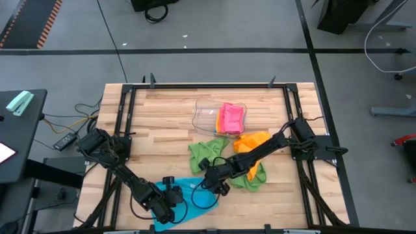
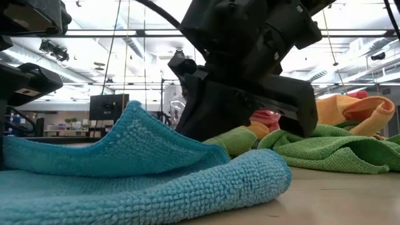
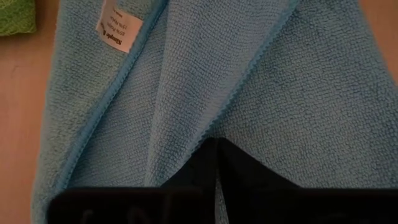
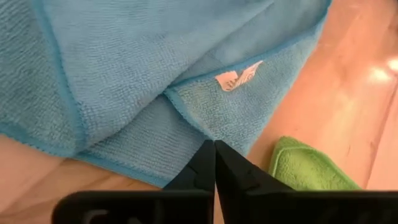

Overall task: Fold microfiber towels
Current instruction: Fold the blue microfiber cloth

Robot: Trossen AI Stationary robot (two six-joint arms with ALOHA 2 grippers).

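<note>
Two grippers, left [image 3: 216, 163] & right [image 4: 214, 163], only the left pinched tight on nubby, rumpled blue towel [image 1: 188, 195] w/ stitched hem.

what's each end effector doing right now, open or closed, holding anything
Left end effector: closed on the blue towel.
Right end effector: closed, holding nothing.

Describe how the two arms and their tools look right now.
Both arms are matte black, jointed links with black cables looped alongside. The left tool and right tool are black too, each ending in two flat, tapered fingers. Small pale labels are visible.
</note>
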